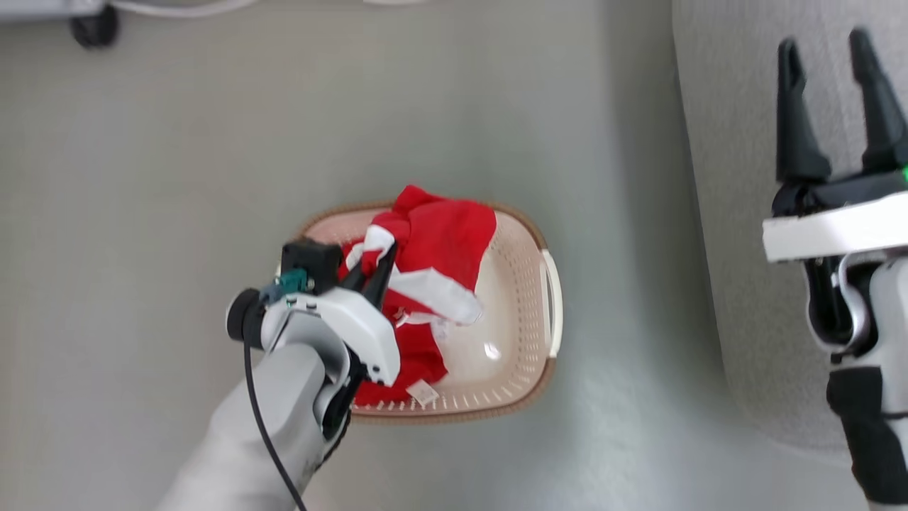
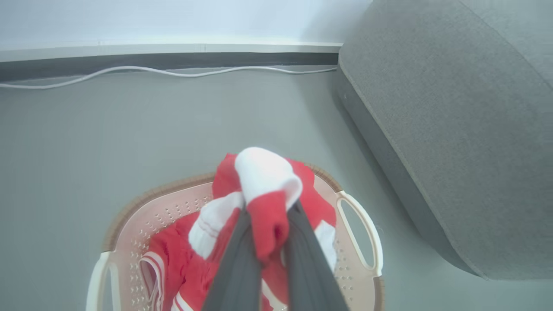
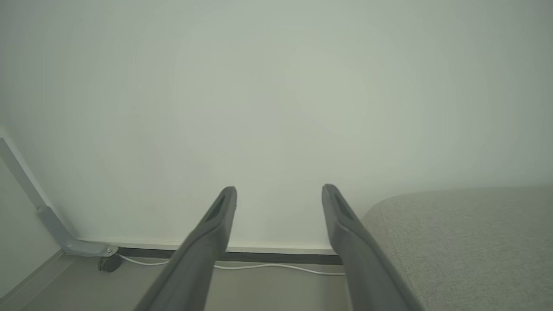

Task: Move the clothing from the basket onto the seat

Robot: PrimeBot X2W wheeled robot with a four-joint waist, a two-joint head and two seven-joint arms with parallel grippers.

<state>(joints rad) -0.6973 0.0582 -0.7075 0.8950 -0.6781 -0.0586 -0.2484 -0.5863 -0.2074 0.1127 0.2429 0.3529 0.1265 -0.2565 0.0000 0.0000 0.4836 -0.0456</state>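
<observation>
Dark fingers of my left gripper are pinched tight on a fold of the red clothing. A white cuff bulges just past the tips, and red cloth is squeezed between them. The rest of the bundle drapes down from the pinch into the basket, mostly over its left and far side. A small white tag lies at the near rim. The basket's right half looks bare down to the bottom. The basket stands on the grey floor, with the sofa well apart to its right.

As I judge it, the step in hand is getting this bundle out. To do it well I should rise straight up until the lowest hem hangs clear of the rim, and only then swing right. Otherwise a trailing sleeve could snag the perforated wall and drag or tip the light basket. I cannot tell whether I hold one garment or several tangled together, so a slow lift makes sense, watching for anything that slips back.

My right gripper hangs over the sofa's near left edge, fingers spread wide and holding nothing.
</observation>
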